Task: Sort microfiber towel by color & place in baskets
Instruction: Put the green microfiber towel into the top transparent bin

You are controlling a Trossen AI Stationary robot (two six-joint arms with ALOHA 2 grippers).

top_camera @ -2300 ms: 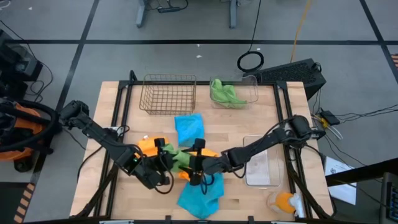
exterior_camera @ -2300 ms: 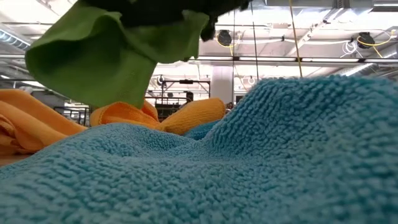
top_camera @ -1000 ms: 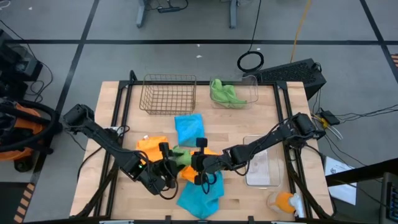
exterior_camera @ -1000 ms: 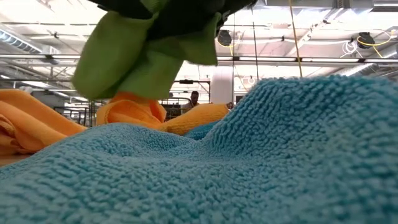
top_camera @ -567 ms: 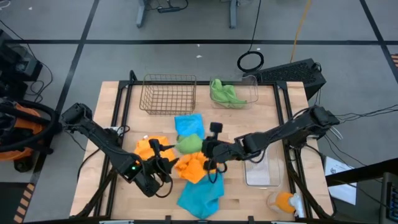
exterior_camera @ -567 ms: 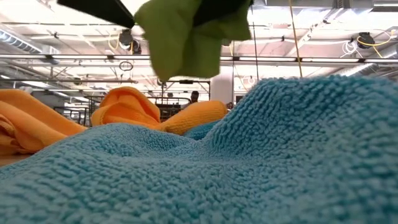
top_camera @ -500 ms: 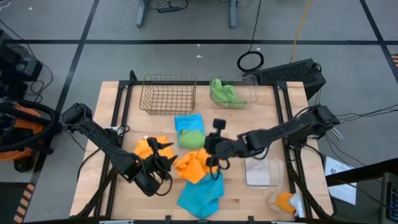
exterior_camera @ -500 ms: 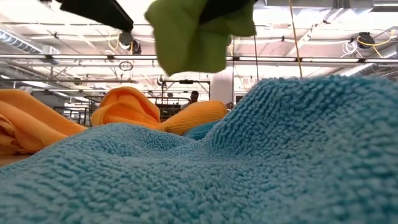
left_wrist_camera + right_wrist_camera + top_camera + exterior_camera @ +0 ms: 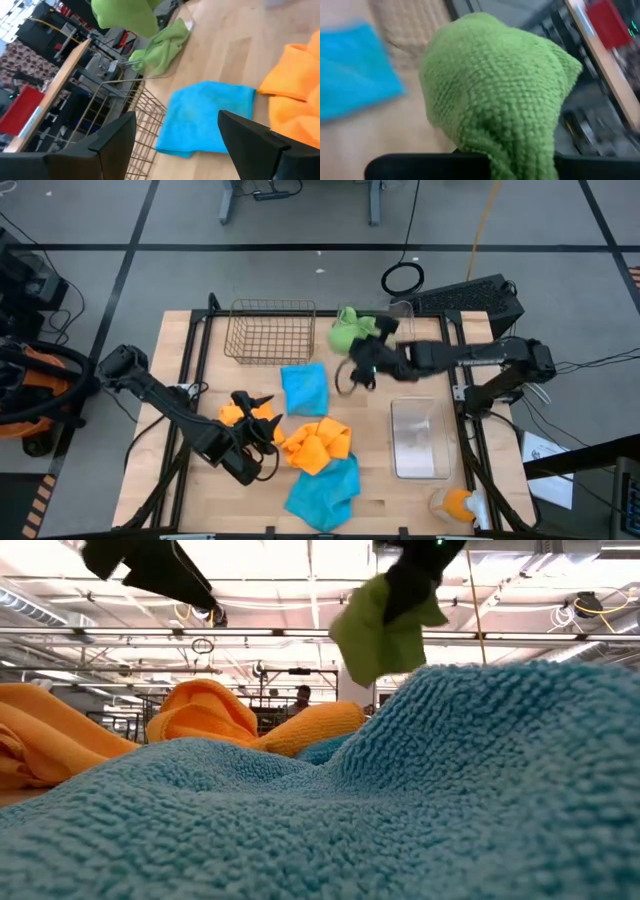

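Carrying a green towel [image 9: 347, 332] clamped in its closed fingers, the right gripper [image 9: 362, 350] hovers just beside the clear bin [image 9: 400, 326] that already holds another green towel [image 9: 159, 50]. Well apart from that bin, the left gripper [image 9: 252, 420] waits with fingers spread above the orange towels [image 9: 315, 444].

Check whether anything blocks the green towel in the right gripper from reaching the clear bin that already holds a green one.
Nothing visible does. The right gripper carries the green towel at the near edge of the clear bin; the bin's top is open and holds only another green towel.
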